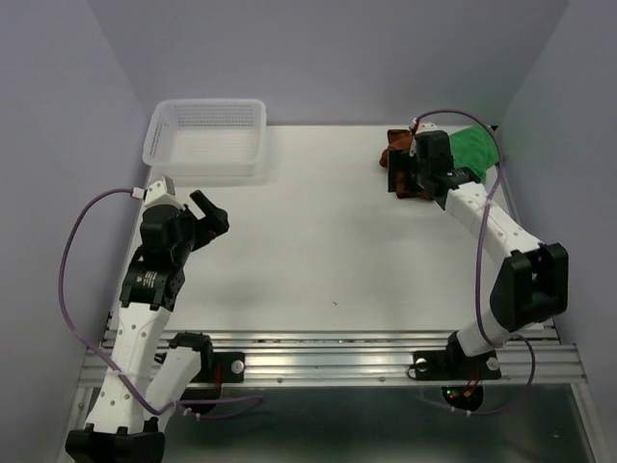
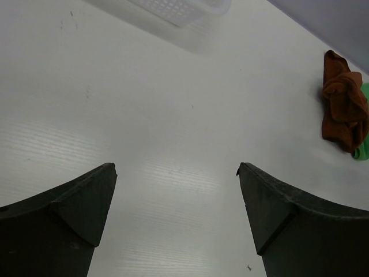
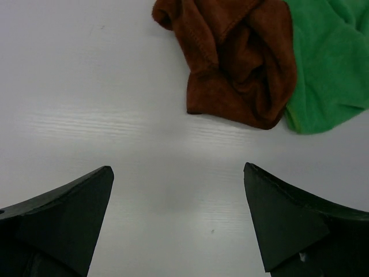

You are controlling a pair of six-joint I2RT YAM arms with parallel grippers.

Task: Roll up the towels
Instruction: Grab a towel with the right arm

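Two towels lie crumpled side by side at the table's far right. The rust-brown towel (image 3: 236, 57) touches the bright green towel (image 3: 328, 63) on its right. From above, the brown towel (image 1: 393, 143) is partly hidden under my right gripper (image 1: 408, 179), while the green towel (image 1: 479, 147) shows behind the wrist. The right gripper (image 3: 177, 167) is open just short of the brown towel, with only bare table between its fingers. My left gripper (image 1: 212, 214) hovers open at the left. In the left wrist view, the left gripper (image 2: 176, 166) holds nothing and the brown towel (image 2: 343, 104) lies far off.
A white mesh basket (image 1: 205, 138) stands at the back left corner, and the basket's (image 2: 184, 7) edge shows in the left wrist view. Grey walls close in the table on the left, back and right. A metal rail (image 1: 328, 362) runs along the near edge.
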